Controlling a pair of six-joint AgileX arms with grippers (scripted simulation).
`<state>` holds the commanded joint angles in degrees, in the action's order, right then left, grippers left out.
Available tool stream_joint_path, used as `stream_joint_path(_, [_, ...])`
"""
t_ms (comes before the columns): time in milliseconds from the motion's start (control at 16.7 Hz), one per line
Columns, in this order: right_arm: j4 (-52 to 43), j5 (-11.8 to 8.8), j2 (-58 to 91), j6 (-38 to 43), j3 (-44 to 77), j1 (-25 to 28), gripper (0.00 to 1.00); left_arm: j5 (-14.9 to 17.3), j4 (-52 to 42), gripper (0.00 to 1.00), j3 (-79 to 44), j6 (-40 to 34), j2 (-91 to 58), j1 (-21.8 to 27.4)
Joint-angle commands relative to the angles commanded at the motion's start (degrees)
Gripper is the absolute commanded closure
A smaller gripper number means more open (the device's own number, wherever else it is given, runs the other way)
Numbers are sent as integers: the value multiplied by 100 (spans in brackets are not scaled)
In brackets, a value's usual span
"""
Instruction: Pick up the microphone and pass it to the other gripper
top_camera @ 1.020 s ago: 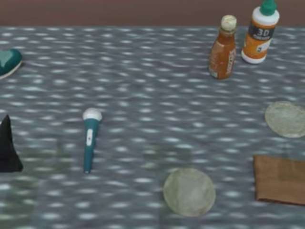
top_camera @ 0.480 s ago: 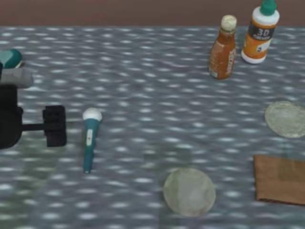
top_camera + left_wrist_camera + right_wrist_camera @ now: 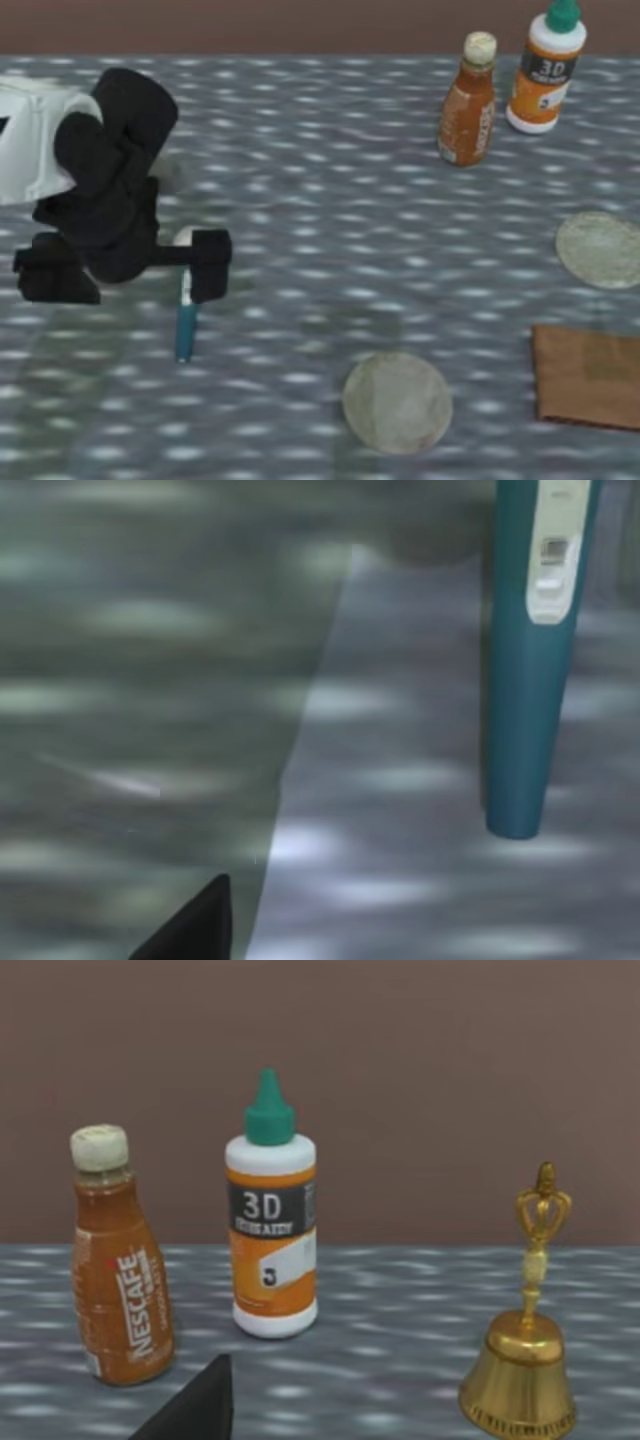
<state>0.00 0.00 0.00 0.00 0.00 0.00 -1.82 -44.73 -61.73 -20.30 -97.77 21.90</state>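
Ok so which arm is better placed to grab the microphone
Left. Its gripper hangs over the microphone, jaws open and straddling the head end. The right arm is absent from the top view, near the bottles.

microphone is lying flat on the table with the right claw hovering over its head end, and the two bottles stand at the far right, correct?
Not quite: it is the left claw that hovers over the head end of the microphone, as the top view shows. The right arm is out of that view. The rest holds: the microphone lies flat on the table, and the two bottles stand at the far right.

Soft even light, blurry tabletop, faint shadows
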Motion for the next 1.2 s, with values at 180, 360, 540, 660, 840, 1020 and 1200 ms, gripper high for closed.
stream_joint_path(180, [0, 0, 0, 0, 0, 0, 0, -11, -230, 0, -399, -120, -537, 131])
stream_joint_path(360, [0, 0, 0, 0, 0, 0, 0, -13, -261, 0, -458, -137, -604, 150])
stream_joint_path(540, [0, 0, 0, 0, 0, 0, 0, -10, -249, 0, -441, -131, -586, 121])
stream_joint_path(660, [0, 0, 0, 0, 0, 0, 0, -10, -159, 0, -405, -120, -661, 125])
stream_joint_path(840, [0, 0, 0, 0, 0, 0, 0, -7, 423, 0, -226, -96, -1066, 118])
stream_joint_path(1020, [0, 0, 0, 0, 0, 0, 0, -1, 1315, 0, 35, -71, -1613, 99])
stream_joint_path(1200, [0, 0, 0, 0, 0, 0, 0, 3, 1801, 0, 206, -53, -1987, 85])
